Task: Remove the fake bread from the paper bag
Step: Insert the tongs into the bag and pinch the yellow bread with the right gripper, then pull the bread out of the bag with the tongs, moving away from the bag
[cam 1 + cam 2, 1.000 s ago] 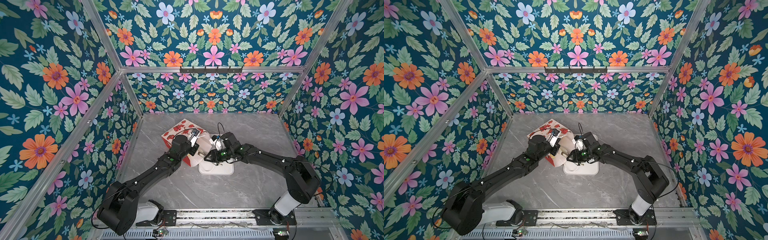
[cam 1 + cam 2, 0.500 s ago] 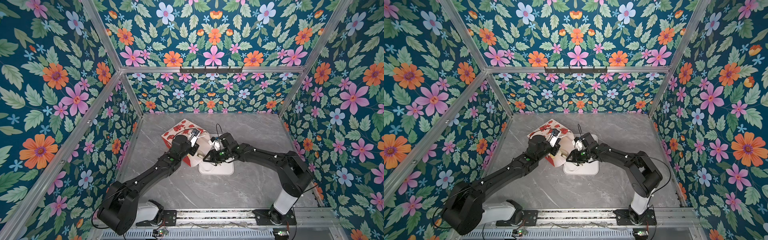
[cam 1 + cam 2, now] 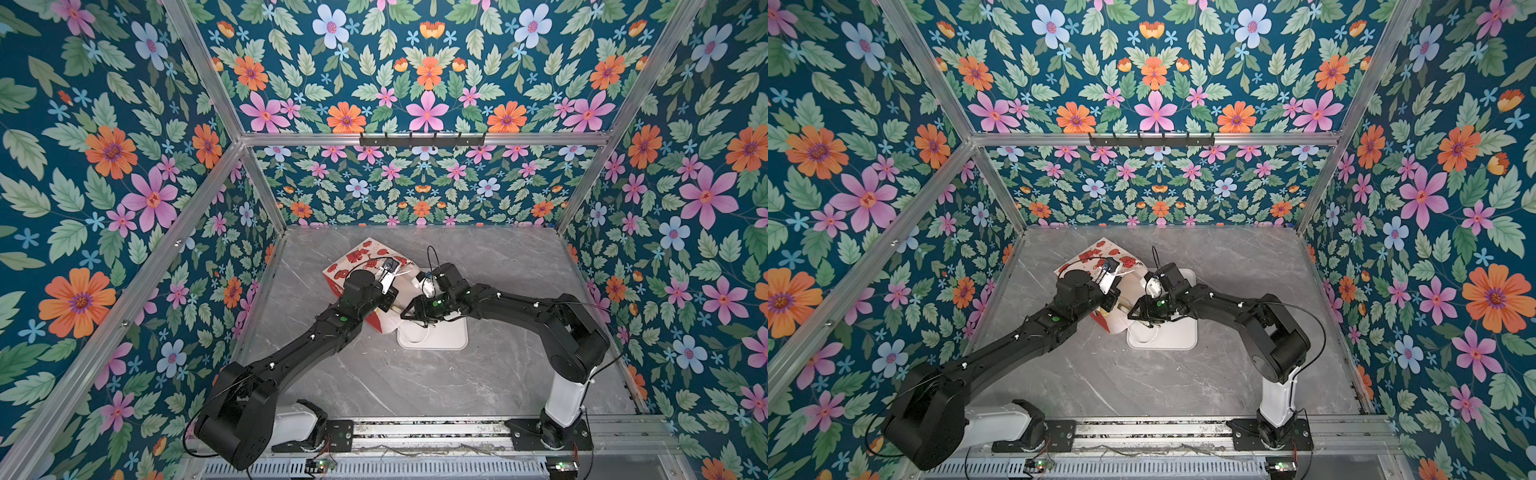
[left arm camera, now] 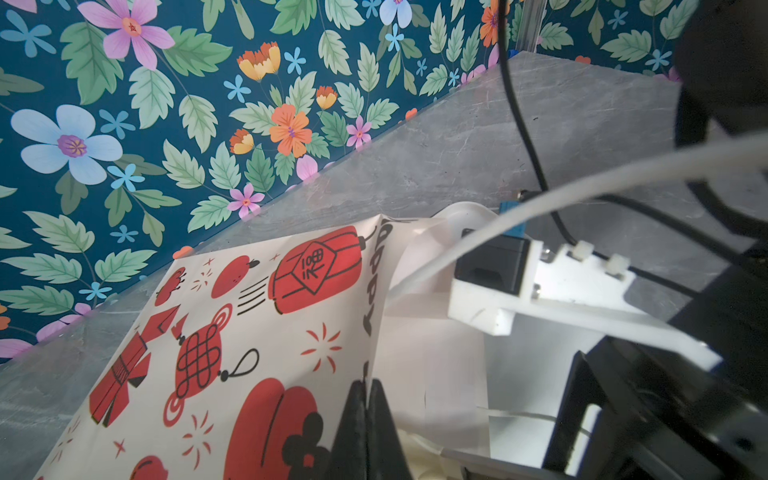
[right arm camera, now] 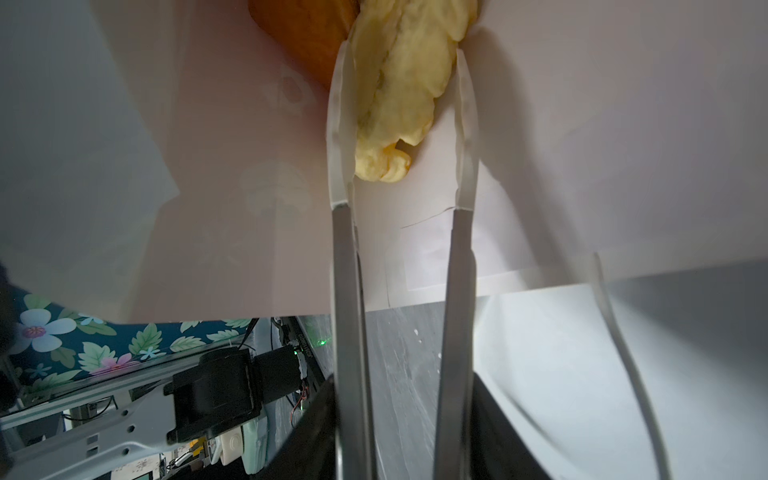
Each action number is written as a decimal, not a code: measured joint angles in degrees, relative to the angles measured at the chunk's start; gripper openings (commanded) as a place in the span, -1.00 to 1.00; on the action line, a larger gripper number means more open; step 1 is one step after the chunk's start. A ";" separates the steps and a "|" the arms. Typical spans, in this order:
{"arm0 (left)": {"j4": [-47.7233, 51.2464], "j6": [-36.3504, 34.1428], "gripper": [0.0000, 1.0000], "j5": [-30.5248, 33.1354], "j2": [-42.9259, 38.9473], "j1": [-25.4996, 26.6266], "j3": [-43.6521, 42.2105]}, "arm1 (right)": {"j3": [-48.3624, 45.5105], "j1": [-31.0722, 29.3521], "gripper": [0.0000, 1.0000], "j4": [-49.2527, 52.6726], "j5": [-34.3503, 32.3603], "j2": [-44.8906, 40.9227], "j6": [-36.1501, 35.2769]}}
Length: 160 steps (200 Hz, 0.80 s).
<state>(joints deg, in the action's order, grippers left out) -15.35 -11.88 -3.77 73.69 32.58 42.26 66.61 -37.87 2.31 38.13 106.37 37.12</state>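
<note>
The left hand [image 4: 366, 386] pinches the rim of the bag [image 4: 232, 332] lying on the bench [image 3: 415, 382] — the right hand [image 5: 402, 50], inside it, reaches for pale bread [image 5: 395, 95].

Pale bread piece [image 5: 401, 83] is cropped at the frame edge; orange bread piece [image 5: 305, 29] is mostly hidden, seemingly behind it.

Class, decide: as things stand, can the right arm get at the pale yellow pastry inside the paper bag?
Probably yes: the right arm's fingers are inside the paper bag, flanking the pale yellow pastry and not yet gripping it; nothing lies between.
</note>
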 measured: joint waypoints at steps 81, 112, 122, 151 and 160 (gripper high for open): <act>0.39 0.00 -1.00 0.09 0.00 0.04 -0.04 | -1.66 1.01 -0.38 -1.22 1.73 -1.29 1.60; -0.24 0.07 -1.00 0.37 0.13 0.04 -0.37 | -4.92 1.77 -0.38 1.53 0.20 -7.04 0.74; -0.63 0.26 -1.00 0.37 0.31 0.04 -0.46 | -6.03 2.08 -0.38 2.43 -0.50 -8.87 0.13; -1.53 1.07 -1.00 0.61 1.03 0.04 -0.39 | -9.60 3.23 -0.38 5.40 -1.75 -14.99 -0.92; -1.79 1.09 -1.00 0.76 1.38 0.04 -0.28 | -10.51 3.56 -0.38 5.79 -2.03 -16.61 -1.29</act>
<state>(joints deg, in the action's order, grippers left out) -17.15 -10.79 -3.01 75.07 32.62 41.98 56.10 -34.30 8.10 36.10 89.76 35.83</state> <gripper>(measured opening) 0.050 0.311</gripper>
